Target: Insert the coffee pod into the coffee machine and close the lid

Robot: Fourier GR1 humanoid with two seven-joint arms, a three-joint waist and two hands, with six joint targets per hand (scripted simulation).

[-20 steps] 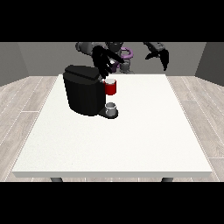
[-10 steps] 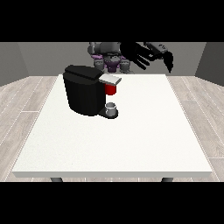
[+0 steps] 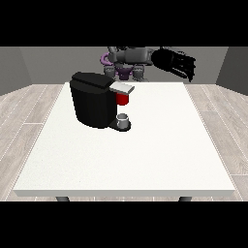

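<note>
The black coffee machine (image 3: 94,99) stands on the white table (image 3: 145,155), left of the middle. Its grey lid (image 3: 121,88) lies flat over the red pod holder (image 3: 123,99). No coffee pod shows. A small grey cup (image 3: 124,120) sits on the machine's base under the holder. The hand at the view's right (image 3: 180,64) hangs in the air beyond the table's far edge, well to the right of the machine, with its fingers extended and nothing in them. No hand shows at the view's left.
The robot's torso (image 3: 127,60) stands behind the table's far edge, just behind the machine. Grey walls and a wooden floor surround the table.
The hand that was over the machine's top has swung across to the view's right. The grey lid now lies down over the red holder. The hand at the view's right shifted slightly.
</note>
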